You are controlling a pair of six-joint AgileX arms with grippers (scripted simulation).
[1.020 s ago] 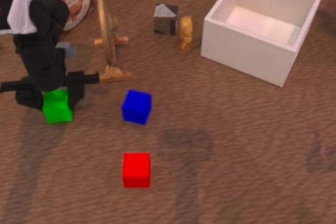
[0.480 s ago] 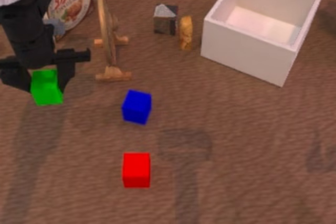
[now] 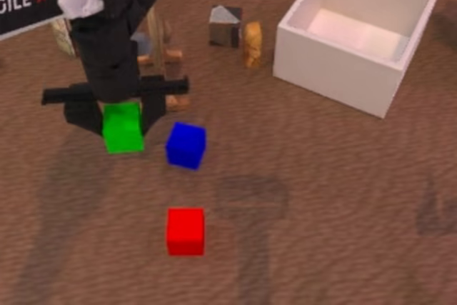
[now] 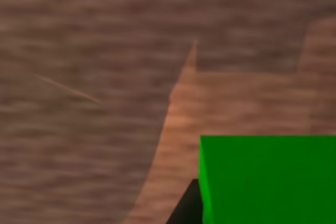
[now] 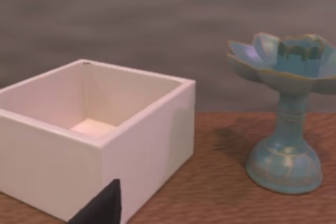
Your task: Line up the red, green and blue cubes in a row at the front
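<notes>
Green cube (image 3: 123,128), edges square to the table, is grasped in the left gripper's (image 3: 121,116) jaws.

Three small plain solid-colour cubes show on the brown wood-grain table (image 3: 343,198): one bright green cube (image 3: 123,128), one deep blue cube (image 3: 186,145) and one bright red cube (image 3: 186,231). One grey-and-brown patterned block (image 3: 225,26) stands at the back, with one small tan figurine (image 3: 253,43) beside it. There is one open white square box (image 3: 355,37). One blue-green glazed pedestal dish with a petal rim (image 5: 286,114) appears in the right wrist view only. One black robot arm (image 3: 107,41) is in the top view.
</notes>
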